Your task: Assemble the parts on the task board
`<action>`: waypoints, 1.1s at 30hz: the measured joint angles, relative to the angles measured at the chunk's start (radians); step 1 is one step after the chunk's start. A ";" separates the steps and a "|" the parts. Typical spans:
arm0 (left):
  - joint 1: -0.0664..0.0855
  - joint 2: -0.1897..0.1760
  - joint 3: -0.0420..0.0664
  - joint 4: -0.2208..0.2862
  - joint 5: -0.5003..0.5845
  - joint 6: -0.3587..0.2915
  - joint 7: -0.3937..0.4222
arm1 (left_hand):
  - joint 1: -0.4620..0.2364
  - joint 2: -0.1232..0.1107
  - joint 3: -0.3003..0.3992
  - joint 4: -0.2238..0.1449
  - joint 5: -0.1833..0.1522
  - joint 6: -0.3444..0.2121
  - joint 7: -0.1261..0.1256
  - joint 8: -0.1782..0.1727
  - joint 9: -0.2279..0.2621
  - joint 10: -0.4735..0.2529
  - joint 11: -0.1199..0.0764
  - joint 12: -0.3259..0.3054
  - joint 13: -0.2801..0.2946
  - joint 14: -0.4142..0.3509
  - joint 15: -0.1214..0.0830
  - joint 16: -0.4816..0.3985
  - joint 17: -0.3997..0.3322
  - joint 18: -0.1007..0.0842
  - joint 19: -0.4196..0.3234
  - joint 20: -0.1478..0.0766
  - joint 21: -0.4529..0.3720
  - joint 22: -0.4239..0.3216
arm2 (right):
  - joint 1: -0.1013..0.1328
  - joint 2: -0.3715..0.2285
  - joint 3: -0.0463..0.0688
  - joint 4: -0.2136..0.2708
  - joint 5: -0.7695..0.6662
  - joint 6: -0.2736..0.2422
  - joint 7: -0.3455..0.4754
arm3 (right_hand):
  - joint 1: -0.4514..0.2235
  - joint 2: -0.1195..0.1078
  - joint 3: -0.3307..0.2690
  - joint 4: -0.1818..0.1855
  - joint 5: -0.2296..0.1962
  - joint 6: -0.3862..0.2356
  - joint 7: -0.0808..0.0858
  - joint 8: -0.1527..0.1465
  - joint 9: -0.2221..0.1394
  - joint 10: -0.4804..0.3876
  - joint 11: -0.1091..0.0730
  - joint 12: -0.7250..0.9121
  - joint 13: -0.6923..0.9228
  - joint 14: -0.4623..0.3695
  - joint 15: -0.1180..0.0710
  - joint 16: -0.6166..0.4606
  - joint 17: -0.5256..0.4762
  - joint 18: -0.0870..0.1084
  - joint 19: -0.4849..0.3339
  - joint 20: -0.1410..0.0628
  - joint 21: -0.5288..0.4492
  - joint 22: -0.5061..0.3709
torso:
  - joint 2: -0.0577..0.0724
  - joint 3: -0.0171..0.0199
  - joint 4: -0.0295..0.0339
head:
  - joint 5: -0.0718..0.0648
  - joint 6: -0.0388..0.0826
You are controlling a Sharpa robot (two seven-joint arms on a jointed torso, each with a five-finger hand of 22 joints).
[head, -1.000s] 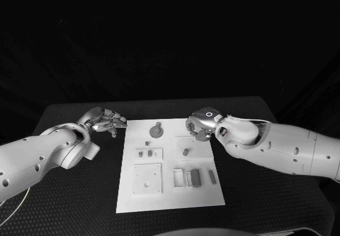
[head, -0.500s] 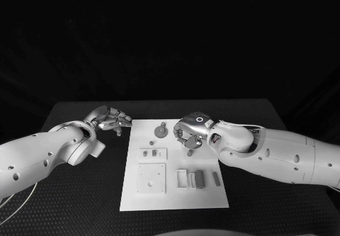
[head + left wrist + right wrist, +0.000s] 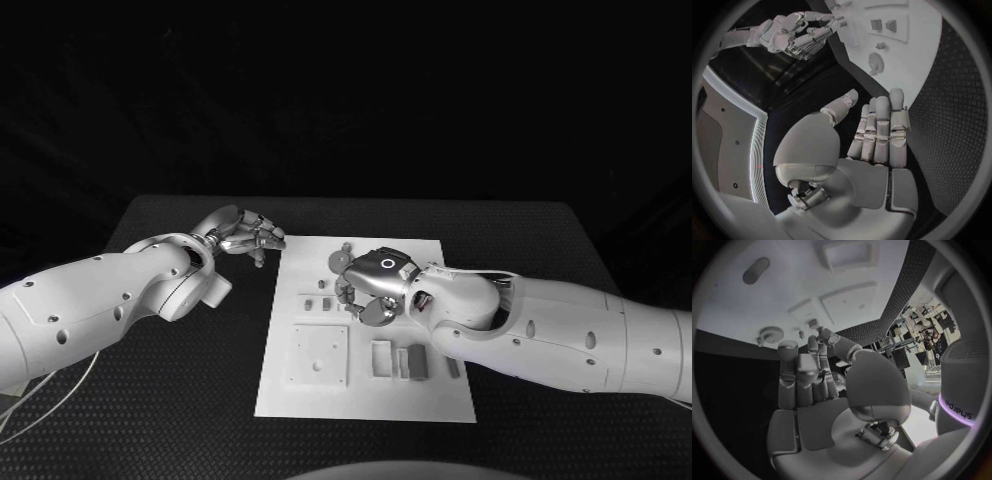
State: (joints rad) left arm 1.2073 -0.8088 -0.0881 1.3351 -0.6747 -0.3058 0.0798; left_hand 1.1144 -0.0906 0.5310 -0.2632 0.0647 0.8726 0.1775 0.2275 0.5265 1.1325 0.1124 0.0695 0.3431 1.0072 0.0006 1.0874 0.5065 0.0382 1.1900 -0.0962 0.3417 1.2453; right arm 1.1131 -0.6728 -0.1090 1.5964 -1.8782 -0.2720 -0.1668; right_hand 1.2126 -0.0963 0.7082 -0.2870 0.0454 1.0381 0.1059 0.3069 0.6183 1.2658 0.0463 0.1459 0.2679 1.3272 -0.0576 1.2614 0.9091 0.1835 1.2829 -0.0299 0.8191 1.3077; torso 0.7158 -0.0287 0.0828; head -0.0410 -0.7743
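Task board flat at table centre. Parts on it: round gear-like piece near far edge, approx 12 o'clock; small pcs at approx 10; bar-shaped pcs near front-right, approx 4.

Right hand over board middle, fingers curled in a grasp, most likely holding a part.

Left hand over bare table, just off board's far-left corner, approx 10 o'clock. Fingers straight, side by side, holding nothing.
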 measured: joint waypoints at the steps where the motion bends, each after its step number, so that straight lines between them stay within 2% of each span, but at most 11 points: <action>1: 0.000 0.000 0.000 0.000 0.000 0.000 0.000 | 0.000 0.000 0.000 0.000 0.000 0.000 0.000 0.000 0.000 0.000 0.000 0.000 0.000 0.000 0.000 0.000 0.000 0.000 0.000 0.000 0.000 0.000 | -0.002 0.005 -0.001 -0.002 0.001 0.002 0.001 | 0.000 0.000 0.000 0.000 0.000 0.000 0.000 0.000 0.000 0.000 0.000 0.000 0.000 0.000 0.000 0.000 0.000 0.000 0.000 0.000 0.000 0.000 | 0.000 0.0000 0.0000 | 0.003 -0.002; 11: 0.001 0.003 0.000 -0.001 0.000 -0.001 0.000 | 0.000 0.000 0.000 0.000 0.000 -0.001 -0.001 0.004 -0.001 0.000 0.000 0.000 0.000 0.000 0.000 0.000 0.001 0.000 0.000 0.000 0.000 0.000 | -0.030 0.038 -0.024 -0.019 0.005 0.015 0.008 | 0.000 0.000 0.000 0.000 0.001 0.000 0.000 0.000 0.002 0.000 0.000 -0.003 0.000 0.000 0.000 0.000 -0.001 0.000 0.000 0.000 0.000 0.000 | 0.000 0.0004 0.0001 | 0.026 -0.016; 16: 0.001 0.005 0.000 -0.002 0.000 -0.001 -0.001 | 0.000 0.000 -0.003 -0.003 0.000 -0.001 -0.001 0.004 -0.001 0.000 0.000 0.000 0.000 0.000 0.000 0.000 0.001 0.000 0.000 0.000 0.000 0.001 | -0.042 0.056 -0.029 -0.020 0.006 0.020 0.011 | 0.000 0.000 0.000 0.000 0.001 0.000 0.000 0.000 0.002 0.000 0.000 -0.003 0.000 0.000 0.000 0.000 -0.001 0.000 0.000 0.000 0.000 0.000 | 0.000 0.0014 -0.0008 | 0.035 -0.022; 23: 0.001 0.007 0.000 -0.003 0.000 -0.001 -0.001 | 0.000 0.000 -0.003 -0.003 0.000 -0.001 -0.001 0.004 -0.001 0.000 0.000 0.000 0.001 0.000 0.000 0.000 0.001 0.000 0.000 0.000 0.000 0.001 | -0.043 0.064 -0.038 -0.031 0.007 0.032 0.014 | 0.000 0.000 0.000 0.000 0.001 0.000 0.000 -0.001 0.003 0.000 0.000 -0.004 0.000 0.000 0.000 0.000 -0.002 0.000 0.000 0.000 0.000 0.000 | 0.000 0.0020 -0.0014 | 0.041 -0.030; 33: 0.002 0.007 0.000 -0.003 0.000 0.000 -0.001 | 0.000 0.000 -0.003 -0.003 0.000 -0.001 -0.001 0.004 -0.001 0.000 -0.001 0.000 0.001 0.000 0.000 0.000 0.001 0.000 0.000 0.000 0.000 0.002 | -0.044 0.067 -0.046 -0.035 0.003 0.043 0.015 | 0.000 0.000 -0.002 -0.001 0.001 -0.001 0.000 -0.002 0.003 0.000 0.000 -0.008 0.002 0.000 0.000 0.000 -0.002 0.000 0.000 0.000 0.000 0.000 | 0.000 0.0013 -0.0014 | 0.046 -0.035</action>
State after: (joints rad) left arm 1.2093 -0.8018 -0.0879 1.3321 -0.6749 -0.3062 0.0783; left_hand 1.1144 -0.0906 0.5283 -0.2659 0.0647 0.8717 0.1764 0.2316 0.5258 1.1328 0.1119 0.0694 0.3436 1.0071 0.0007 1.0874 0.5079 0.0382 1.1898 -0.0958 0.3417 1.2469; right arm 1.0694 -0.6059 -0.1546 1.5614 -1.8754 -0.2289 -0.1520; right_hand 1.2122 -0.0966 0.7066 -0.2883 0.0463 1.0376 0.1063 0.3051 0.6213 1.2657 0.0463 0.1381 0.2701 1.3272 -0.0577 1.2614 0.9073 0.1836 1.2825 -0.0294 0.8191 1.3076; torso 0.7160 -0.0273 0.0814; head 0.0047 -0.8093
